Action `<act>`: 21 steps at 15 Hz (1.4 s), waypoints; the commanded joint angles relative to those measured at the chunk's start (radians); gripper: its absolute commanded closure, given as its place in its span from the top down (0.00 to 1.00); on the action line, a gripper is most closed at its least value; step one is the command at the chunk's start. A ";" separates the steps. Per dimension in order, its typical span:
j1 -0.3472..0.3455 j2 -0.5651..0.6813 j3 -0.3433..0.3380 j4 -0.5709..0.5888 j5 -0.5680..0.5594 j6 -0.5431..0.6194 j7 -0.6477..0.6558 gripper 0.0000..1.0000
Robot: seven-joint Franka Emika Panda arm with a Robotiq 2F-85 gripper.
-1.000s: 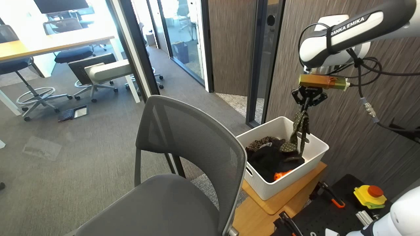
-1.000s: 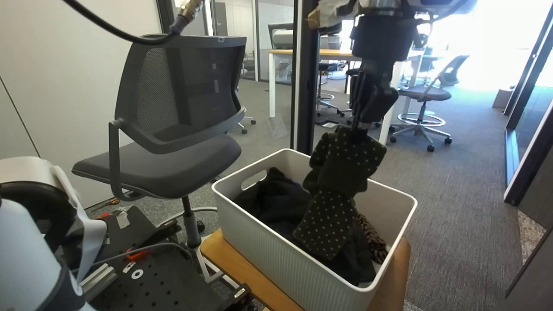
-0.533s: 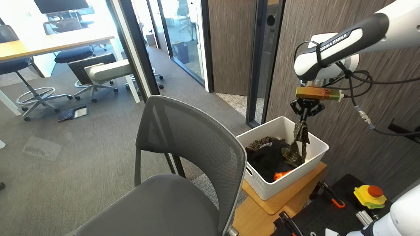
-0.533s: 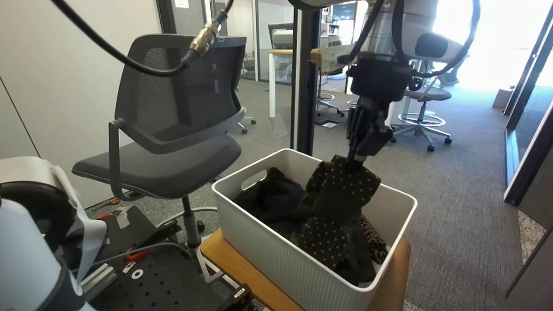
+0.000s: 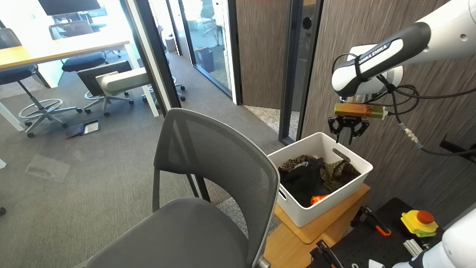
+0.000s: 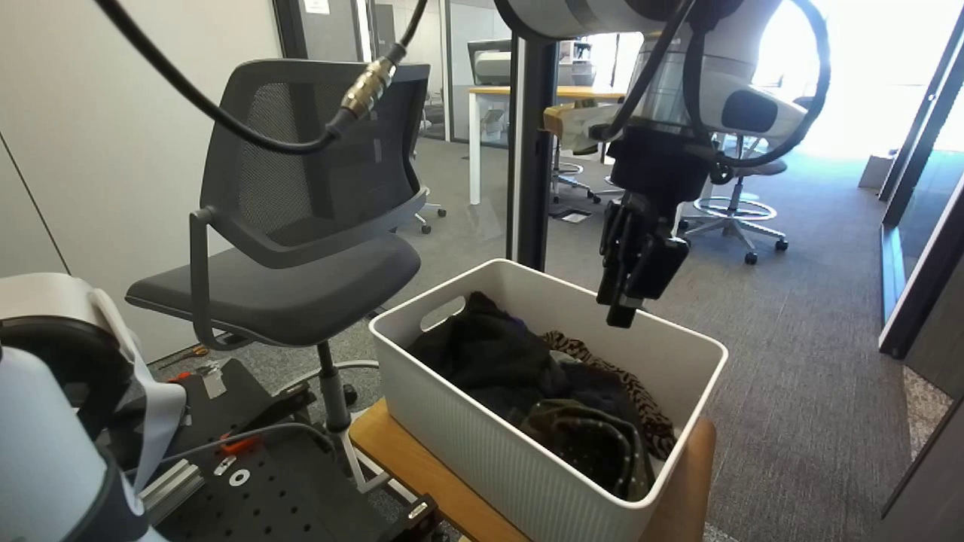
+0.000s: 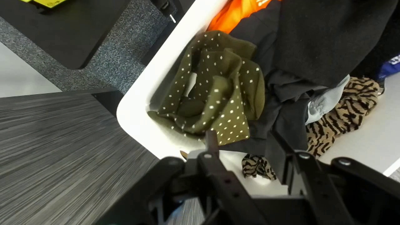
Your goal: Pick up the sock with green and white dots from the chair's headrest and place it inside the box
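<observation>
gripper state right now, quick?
Gripper: open, holding nothing; the dotted sock lies apart from its fingers, in the white box.

In the wrist view, a striped cloth (image 7: 331, 125) is lying beside black clothes (image 7: 331, 40), and an orange cloth (image 7: 237, 14) is touching them. In an exterior view, a yellow case (image 5: 412, 225) with a red button (image 5: 425, 217) is resting on a black board (image 5: 360, 245). Farther away, swivel chairs (image 5: 84, 64) are standing near a desk (image 5: 81, 46), and a blue bin (image 5: 205, 60) is showing through glass (image 5: 222, 70).
</observation>
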 commanded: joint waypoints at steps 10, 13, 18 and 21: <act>-0.010 -0.404 -0.002 -0.100 -0.008 -0.043 -0.068 1.00; -0.026 -0.577 0.015 -0.137 -0.010 -0.094 -0.093 0.99; -0.042 -0.858 0.017 -0.203 0.017 -0.213 -0.159 1.00; -0.001 -0.974 -0.013 -0.259 0.076 -0.250 -0.263 1.00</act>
